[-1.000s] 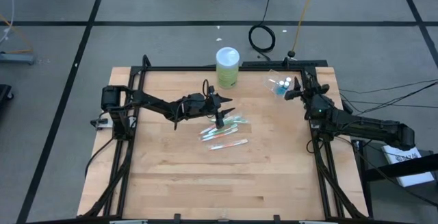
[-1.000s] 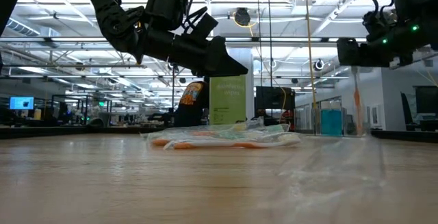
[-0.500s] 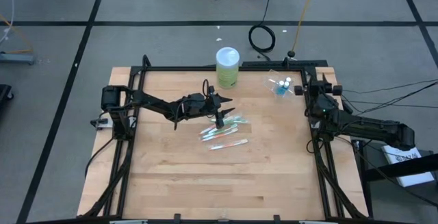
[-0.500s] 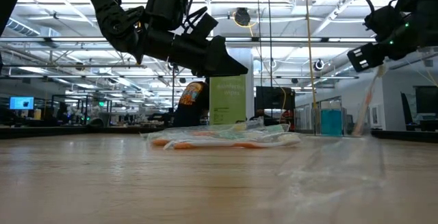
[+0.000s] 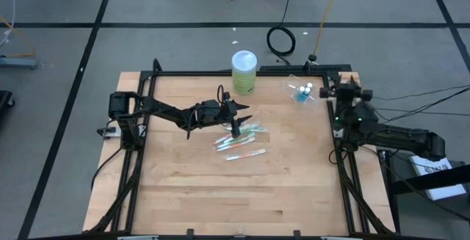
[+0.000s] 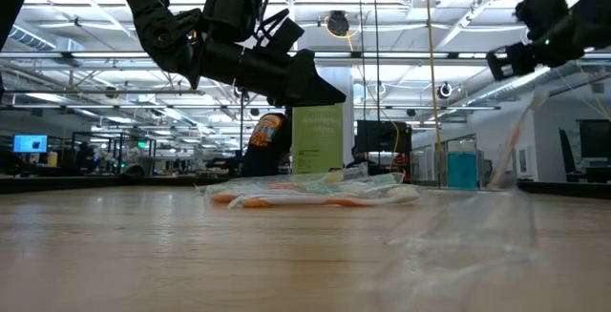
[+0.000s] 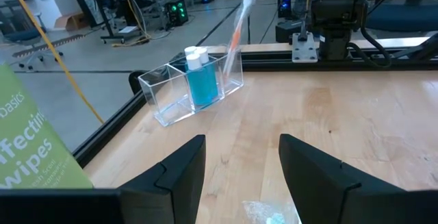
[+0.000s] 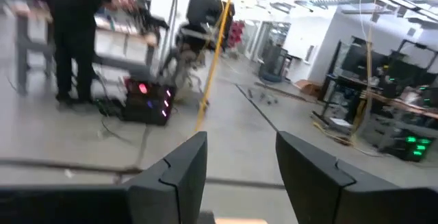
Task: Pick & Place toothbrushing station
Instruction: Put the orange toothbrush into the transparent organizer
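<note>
A pale wooden table (image 5: 191,188) edged by a black metal frame stands on a grey floor crossed by dark tape lines. Near its centre lies a heap of wrapped green-white and pink-white toothbrushes (image 5: 239,142). The left gripper (image 5: 236,131) hangs just above the heap's 12 o'clock end, its fingers (image 7: 179,176) parted with nothing between them.

At about 1 o'clock from the centre, near the far right corner, sits a clear plastic holder (image 5: 301,91) with three compartments: teal white-capped tubes (image 7: 200,78) stand in one, and a pink-white toothbrush (image 7: 237,25) leans upright in another. At 12 o'clock, by the far edge, stands a lime-green wipes canister (image 5: 244,72) with a white lid.

The right gripper (image 5: 351,92) is at the right frame rail, at 3 o'clock from the holder and apart from it; its fingers (image 8: 179,176) are spread and empty, pointing out into the room.

Beyond the table a black cable coil (image 5: 280,40) lies on the floor. The low view looks into a wide workshop with ceiling lights, desks and screens; a person in dark clothes (image 8: 81,32) stands by a bench.
</note>
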Action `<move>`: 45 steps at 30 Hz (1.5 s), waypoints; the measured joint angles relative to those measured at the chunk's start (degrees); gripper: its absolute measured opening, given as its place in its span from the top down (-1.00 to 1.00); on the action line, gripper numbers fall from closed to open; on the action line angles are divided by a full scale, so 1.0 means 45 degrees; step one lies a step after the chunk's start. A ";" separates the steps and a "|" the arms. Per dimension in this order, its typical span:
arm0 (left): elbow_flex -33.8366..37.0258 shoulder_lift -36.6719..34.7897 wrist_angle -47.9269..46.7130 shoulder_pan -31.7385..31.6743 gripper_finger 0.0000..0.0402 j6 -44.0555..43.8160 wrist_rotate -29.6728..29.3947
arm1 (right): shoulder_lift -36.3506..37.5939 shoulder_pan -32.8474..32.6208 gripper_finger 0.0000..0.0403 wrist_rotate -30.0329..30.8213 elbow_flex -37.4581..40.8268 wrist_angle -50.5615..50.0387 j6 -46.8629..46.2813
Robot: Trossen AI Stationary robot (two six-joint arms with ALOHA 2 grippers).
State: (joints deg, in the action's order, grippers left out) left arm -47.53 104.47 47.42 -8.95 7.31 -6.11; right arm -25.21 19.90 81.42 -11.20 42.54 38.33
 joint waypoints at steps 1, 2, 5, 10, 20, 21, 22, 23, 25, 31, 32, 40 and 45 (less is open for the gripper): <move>0.0000 0.0000 0.0001 -0.0001 0.05 0.0000 0.0000 | 0.0005 0.0000 0.18 -0.0159 0.0000 0.0842 0.0464; 0.0000 0.0000 0.0001 -0.0005 0.05 -0.0003 0.0000 | 0.0005 0.0000 0.18 -0.0309 0.0000 0.1635 0.0868; 0.0000 0.0000 0.0000 0.0000 0.05 -0.0005 0.0000 | 0.0010 -0.0085 0.17 -0.1146 -0.0010 0.3414 0.0897; 0.0000 -0.0132 -0.0813 -0.0004 0.05 0.0367 0.0014 | 0.0009 -0.0795 0.17 -0.3350 -0.0015 0.2998 -0.0472; -0.1806 -0.2430 -1.0259 0.0383 0.05 -0.0112 0.0449 | -0.0476 -0.1870 0.20 -0.9249 -0.0167 0.0452 -0.3457; -0.1820 -0.2464 -1.0439 0.0503 0.05 -0.0084 0.0626 | -0.0481 -0.1948 0.20 -0.9450 -0.0243 0.0408 -0.3585; -0.1796 -0.2467 -1.0602 0.0630 0.05 -0.0112 0.0736 | -0.0551 -0.2042 0.20 -0.9532 -0.0324 0.0314 -0.3754; -0.1709 -0.2467 -1.0755 0.0744 0.05 -0.0294 0.0767 | -0.0633 -0.2128 0.20 -0.9588 -0.0417 0.0295 -0.3889; -0.1571 -0.2273 -1.0932 0.0959 0.05 -0.0826 0.0710 | -0.0743 -0.2313 0.21 -0.9589 -0.0546 0.0315 -0.4012; -0.1350 -0.1642 -1.2521 0.1467 0.05 -0.2692 -0.0156 | -0.1065 -0.2536 0.21 -0.9791 -0.0573 0.0386 -0.3979; -0.1350 -0.1615 -1.2798 0.1521 0.05 -0.3079 -0.0476 | -0.1140 -0.2527 0.21 -0.9781 -0.0573 0.0394 -0.3994; -0.1365 -0.0810 -1.3503 0.1936 0.05 -0.4390 -0.0394 | -0.1368 -0.2531 0.21 -0.9790 -0.0573 0.0570 -0.4043; -0.1365 -0.0486 -1.3604 0.2011 0.05 -0.4522 -0.0456 | -0.1376 -0.2531 0.22 -0.9794 -0.0573 0.0593 -0.4081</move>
State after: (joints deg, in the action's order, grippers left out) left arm -53.67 102.28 -13.80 0.10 -13.04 -8.16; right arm -31.40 8.51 37.35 -13.78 45.21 19.97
